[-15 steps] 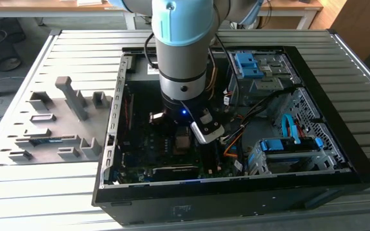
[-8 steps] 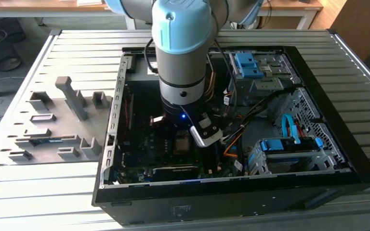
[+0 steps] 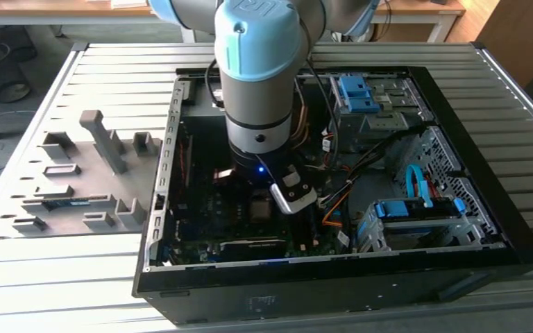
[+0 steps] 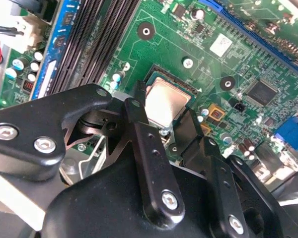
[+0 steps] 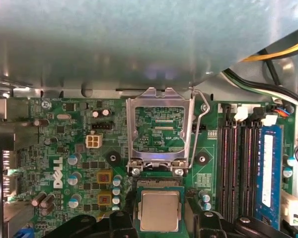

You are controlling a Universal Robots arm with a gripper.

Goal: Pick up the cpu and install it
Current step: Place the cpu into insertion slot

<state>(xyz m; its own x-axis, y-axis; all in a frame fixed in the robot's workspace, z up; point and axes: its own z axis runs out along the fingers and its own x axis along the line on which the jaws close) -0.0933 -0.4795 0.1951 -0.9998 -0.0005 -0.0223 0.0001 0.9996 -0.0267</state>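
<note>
1. The cpu [image 5: 160, 210] is just above the socket [image 5: 159, 183] on the motherboard [image 5: 64, 144], pale top up, with an even green border around it.
2. The end effector [image 5: 161, 218] hangs directly over the chip. I cannot tell whether it is clenched on the cpu or released.
3. To do this step well, the chip should sit level, no corner riding on the socket wall. Any withdrawal ought to go straight up so nothing drags it.
4. The hinged retention frame [image 5: 131, 129] is folded back and its lever [image 5: 204, 124] raised, so the socket is uncovered.
5. The open computer case [image 3: 341, 295] on the slatted desk [image 3: 109, 76] holds the motherboard, cables [image 3: 336, 201] and blue drive cages [image 3: 405, 211]. A memory stick [image 5: 268, 168] stands in the motherboard near the socket.
</note>
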